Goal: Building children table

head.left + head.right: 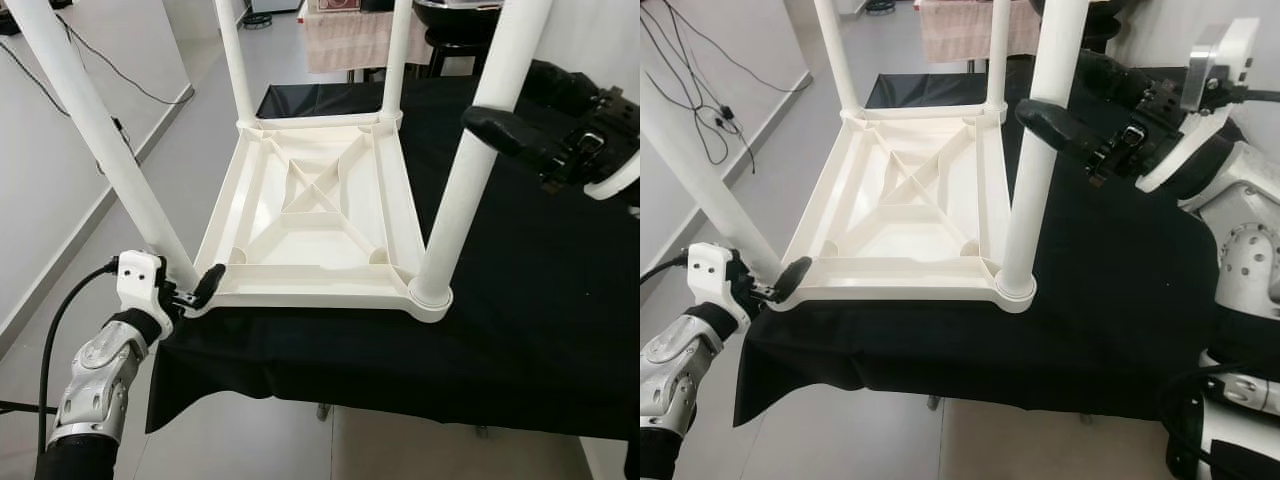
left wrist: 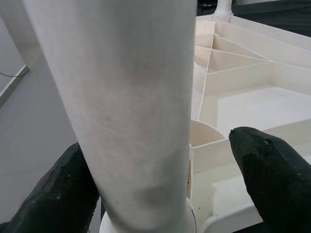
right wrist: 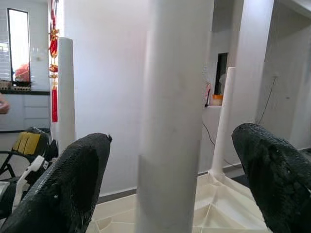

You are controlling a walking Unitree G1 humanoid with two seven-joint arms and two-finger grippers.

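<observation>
left pincer (image 1: 196,290): fingers spread, low | right pincer (image 1: 1065,135): fingers spread, raised

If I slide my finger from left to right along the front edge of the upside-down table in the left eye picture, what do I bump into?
Left end effector → near-left leg it straddles → table's front rim → near-right leg → right end effector, higher up at that leg.

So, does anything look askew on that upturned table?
No: the near-left leg stands upright in its corner, like the other three. The left pincer straddles its base.
</observation>
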